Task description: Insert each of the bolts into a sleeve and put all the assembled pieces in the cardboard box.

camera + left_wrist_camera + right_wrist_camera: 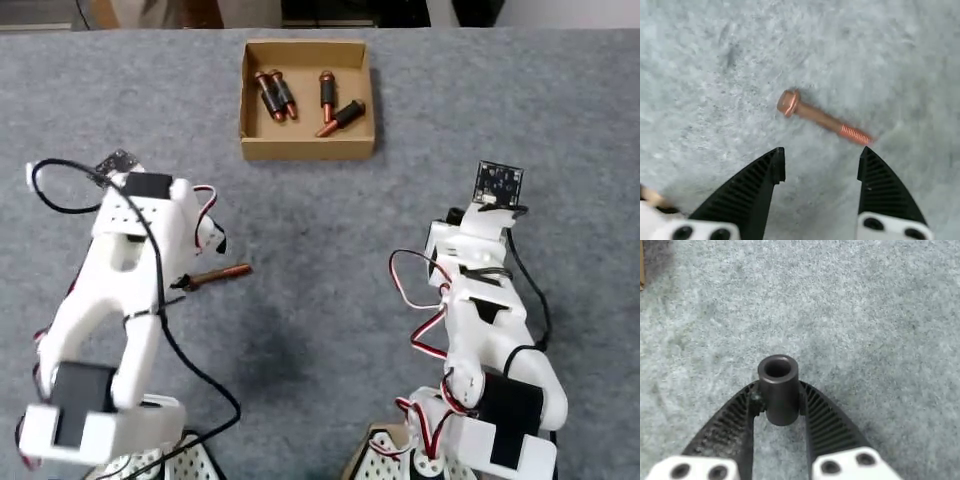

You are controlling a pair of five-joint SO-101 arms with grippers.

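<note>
While left pincer [822, 150] gapes over flat-lying bolt [822, 119] | right pincer [777, 389] clamps sleeve [778, 395], bore toward wrist

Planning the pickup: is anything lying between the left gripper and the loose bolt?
No. In the left wrist view, the stretch of grey mat between the open left gripper and the bolt is bare.

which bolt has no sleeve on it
The bare copper bolt lying on the grey table just ahead of the left pincer; the four bolts in the cardboard box each wear a black sleeve.
</note>
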